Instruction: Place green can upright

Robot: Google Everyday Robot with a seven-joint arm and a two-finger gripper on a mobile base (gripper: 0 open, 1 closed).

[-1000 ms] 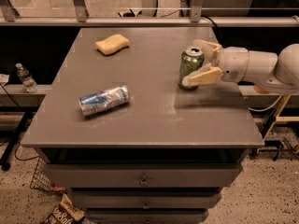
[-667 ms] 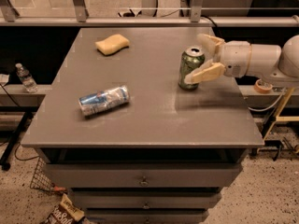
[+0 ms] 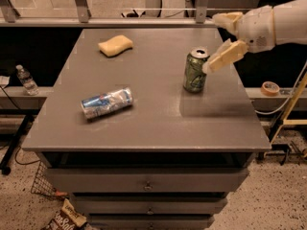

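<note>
Two cans stood or lay on one table (image 3: 144, 133): one green can (image 3: 195, 72) and one blue-and-silver can (image 3: 106, 103). One sponge (image 3: 115, 45). One bottle (image 3: 27, 80). One tape roll (image 3: 271, 87). One gripper (image 3: 212, 43), fingers spread, was just right of the green can.

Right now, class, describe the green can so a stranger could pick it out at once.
On the grey table, look to the right half, just left of the open claw. The green can stands upright there, mottled green and white; the other can is blue-and-silver and lies on its side.
</note>
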